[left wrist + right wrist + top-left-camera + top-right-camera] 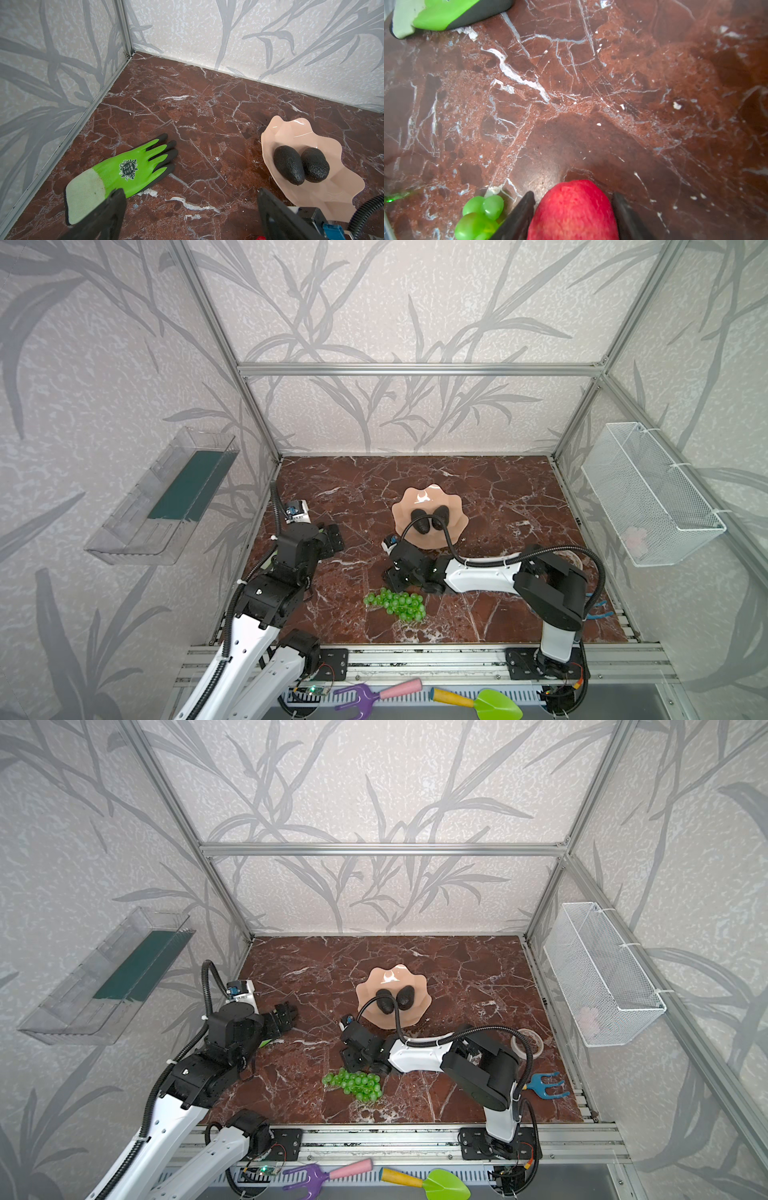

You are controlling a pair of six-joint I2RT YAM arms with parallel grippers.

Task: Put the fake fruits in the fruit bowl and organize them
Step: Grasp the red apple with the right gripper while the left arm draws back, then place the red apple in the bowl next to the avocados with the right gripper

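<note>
The peach-pink fruit bowl (pixel 415 493) (pixel 382 973) (pixel 291 124) stands mid-table with two dark avocados (pixel 422 522) (pixel 405 997) (pixel 288 164) lying side by side in it. In the right wrist view my right gripper (pixel 573 194) is closing on the red apple (pixel 573 212), one finger at each side, low over the marble. In both top views that gripper (pixel 397 580) (pixel 351 1058) hides the apple. The green grapes (pixel 397 605) (pixel 355 1085) (pixel 481 214) lie on the table just in front of it. My left gripper (pixel 334 535) (pixel 286 1013) (pixel 190 192) stands open and empty, left of the bowl.
A green work glove (pixel 133 166) (pixel 446 12) lies flat under the left arm. A tape roll (pixel 528 1042) and a blue toy rake (pixel 546 1085) sit at the right. A wire basket (pixel 652 493) and a clear tray (pixel 166 497) hang on the side walls. Toy tools (pixel 365 693) lie by the front rail.
</note>
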